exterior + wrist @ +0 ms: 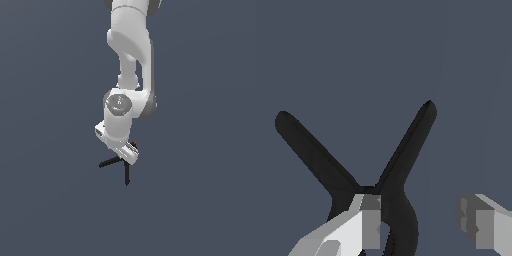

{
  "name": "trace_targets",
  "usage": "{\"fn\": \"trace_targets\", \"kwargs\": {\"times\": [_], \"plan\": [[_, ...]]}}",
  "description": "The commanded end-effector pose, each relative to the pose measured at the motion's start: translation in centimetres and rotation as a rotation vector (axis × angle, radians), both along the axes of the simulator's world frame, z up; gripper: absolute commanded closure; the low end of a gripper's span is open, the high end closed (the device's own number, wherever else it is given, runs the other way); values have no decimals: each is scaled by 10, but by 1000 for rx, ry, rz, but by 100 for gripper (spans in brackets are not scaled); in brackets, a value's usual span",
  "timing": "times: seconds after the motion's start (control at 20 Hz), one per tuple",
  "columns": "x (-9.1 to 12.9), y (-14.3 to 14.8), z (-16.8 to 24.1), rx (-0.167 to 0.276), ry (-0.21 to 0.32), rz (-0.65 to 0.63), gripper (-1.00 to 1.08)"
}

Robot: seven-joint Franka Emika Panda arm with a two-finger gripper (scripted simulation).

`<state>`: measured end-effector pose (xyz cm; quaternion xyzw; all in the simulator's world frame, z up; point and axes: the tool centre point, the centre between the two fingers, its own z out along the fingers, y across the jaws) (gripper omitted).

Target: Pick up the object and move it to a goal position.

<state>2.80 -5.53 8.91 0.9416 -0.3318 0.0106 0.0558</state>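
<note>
The arm (131, 65) reaches down over the flat grey bench (50, 200), its hand (421, 225) lowered around the clamp (356, 160). The clamp lies on the bench under the hand, its 2 handles splayed in a V. The hand looks released: 1 finger (368, 225) overlaps the clamp's middle, where the handles meet, the other stands apart. Judged step: pre-grasp. Next: close on the body, then lift toward a goal not visible here
</note>
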Motion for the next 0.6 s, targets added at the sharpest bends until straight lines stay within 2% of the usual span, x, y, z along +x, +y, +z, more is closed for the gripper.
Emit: {"fn": "trace_targets", "kwargs": {"times": [0.0,0.55], "plan": [[3,-6,-6,-17,-12,-67,-20],[14,-33,-28,-94,-74,-336,-20]]}}
